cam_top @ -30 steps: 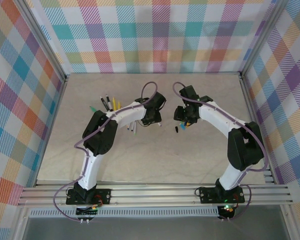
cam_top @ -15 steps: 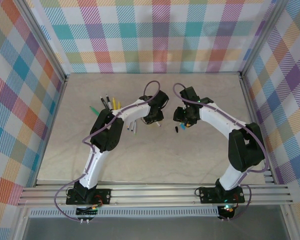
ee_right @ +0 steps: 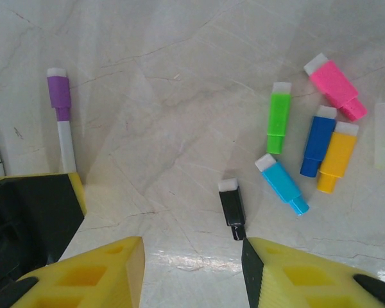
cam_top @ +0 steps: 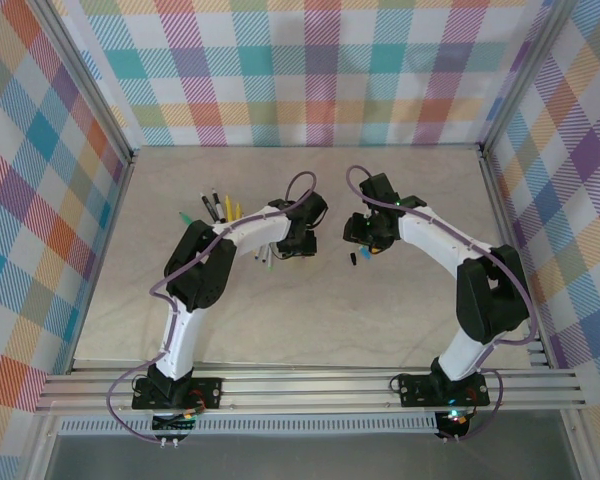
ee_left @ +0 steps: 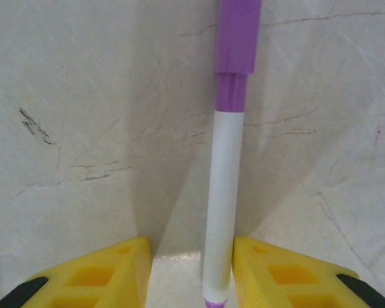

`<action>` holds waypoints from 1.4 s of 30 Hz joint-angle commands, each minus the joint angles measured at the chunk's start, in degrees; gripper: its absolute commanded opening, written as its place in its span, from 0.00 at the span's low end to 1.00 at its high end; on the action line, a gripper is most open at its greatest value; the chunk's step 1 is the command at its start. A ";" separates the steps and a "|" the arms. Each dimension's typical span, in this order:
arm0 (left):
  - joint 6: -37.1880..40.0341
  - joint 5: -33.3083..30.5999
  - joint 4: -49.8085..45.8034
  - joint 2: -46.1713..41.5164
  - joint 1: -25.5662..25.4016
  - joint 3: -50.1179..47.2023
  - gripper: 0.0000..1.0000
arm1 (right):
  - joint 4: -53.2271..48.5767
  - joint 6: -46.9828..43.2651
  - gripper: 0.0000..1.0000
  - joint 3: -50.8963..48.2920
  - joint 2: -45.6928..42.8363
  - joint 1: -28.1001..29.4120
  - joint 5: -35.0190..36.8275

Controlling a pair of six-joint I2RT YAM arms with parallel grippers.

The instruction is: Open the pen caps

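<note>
The left jaws have narrowed, yet stand spread astride the white barrel of the purple pen (ee_left: 222, 212) on the worktop (ee_left: 83, 96), its long axis running straight ahead to the purple cap (ee_left: 239, 35); the right jaws hang spread, empty.

The table (ee_right: 179, 58) was pale cream, veined like marble. Right of the black cap (ee_right: 231, 201) lay caps in cyan (ee_right: 281, 183), green (ee_right: 278, 117), blue (ee_right: 319, 146), yellow (ee_right: 337, 156) and pink (ee_right: 334, 85). Far left of it, a white pen (ee_right: 67, 147) wore a purple cap (ee_right: 58, 90). The fingers (ee_right: 90, 276) of the right claw (ee_right: 192, 256) were yellow, black-tipped. The walls (cam_top: 310, 70) were pastel plaid.
</note>
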 commanded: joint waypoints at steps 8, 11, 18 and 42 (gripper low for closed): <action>4.24 2.64 -7.55 7.30 0.29 7.68 0.35 | 1.34 1.67 0.44 0.97 1.81 -0.05 -2.41; 4.63 2.82 -8.63 8.93 0.29 10.30 0.32 | 1.53 1.56 0.44 1.00 1.96 -0.05 -2.76; 5.50 3.77 -9.56 10.55 0.20 11.84 0.13 | 2.30 1.57 0.44 1.22 2.85 -0.06 -3.45; 12.68 19.75 1.75 -11.42 0.29 -6.71 0.00 | 13.38 8.31 0.46 -0.52 7.12 -0.01 -19.74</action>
